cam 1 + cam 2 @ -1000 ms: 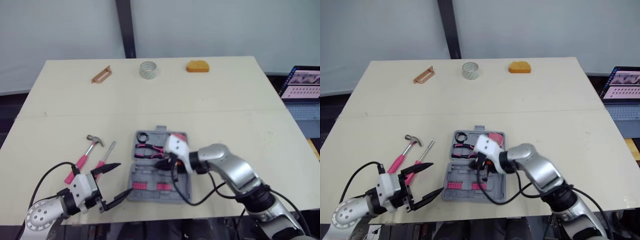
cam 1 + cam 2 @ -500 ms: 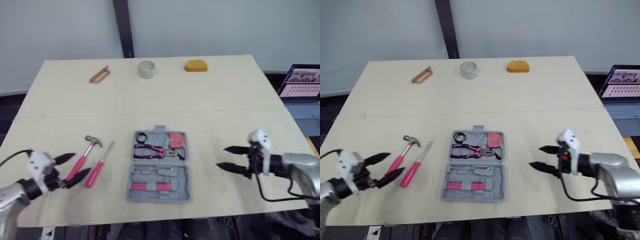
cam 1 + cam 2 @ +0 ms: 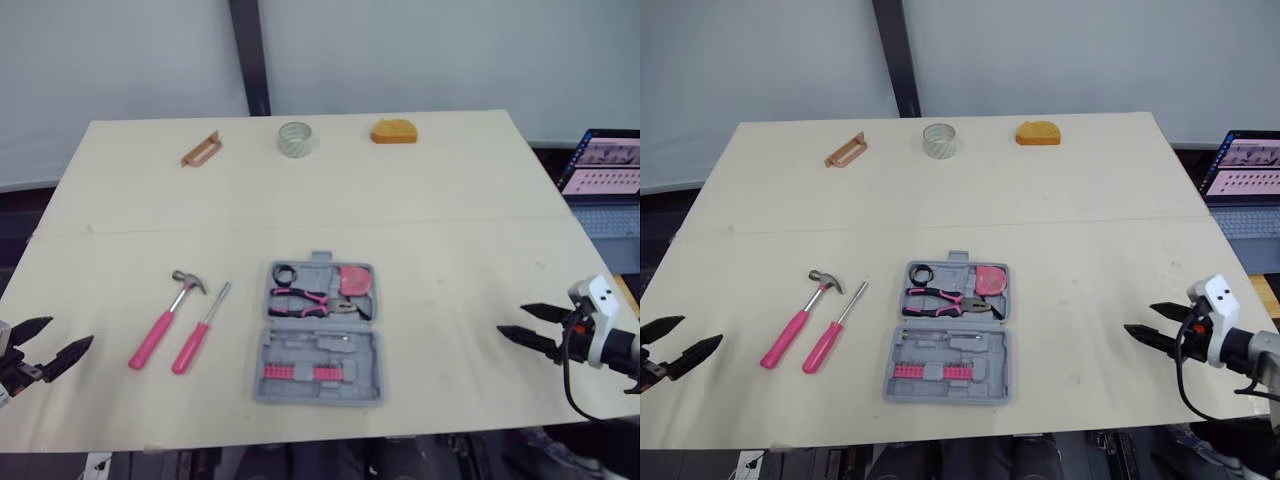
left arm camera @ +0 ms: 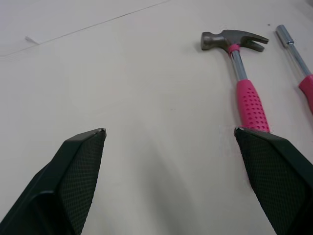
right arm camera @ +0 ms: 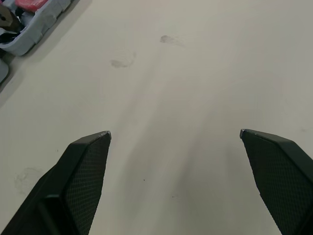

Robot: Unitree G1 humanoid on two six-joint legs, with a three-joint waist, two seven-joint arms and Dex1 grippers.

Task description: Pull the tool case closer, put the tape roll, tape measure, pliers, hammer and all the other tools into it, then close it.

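The left hand (image 3: 70, 331) hovers at the near left edge of the surface (image 3: 450, 200), its two black fingers (image 4: 78, 171) spread wide apart and holding nothing. The right hand (image 3: 511, 318) hangs over the near right edge, also spread wide and empty, pointing in toward the middle.

Between them, near the front edge, the tool case (image 3: 318, 335) lies open and flat. The pliers (image 3: 305, 297) with pink grips rest in its far half, beside a black ring (image 3: 284, 273) and a pink piece (image 3: 352, 280).

Just left of the case, the hammer (image 3: 165, 320) and a screwdriver (image 3: 198, 332) lie side by side, both with pink handles and their metal ends pointing away.

Along the far edge, well apart from the case, sit a brown handle-shaped piece (image 3: 201, 150), the tape roll (image 3: 297, 138) and an orange bread-slice-shaped piece (image 3: 393, 132). A laptop (image 3: 605, 165) stands off the surface to the right.
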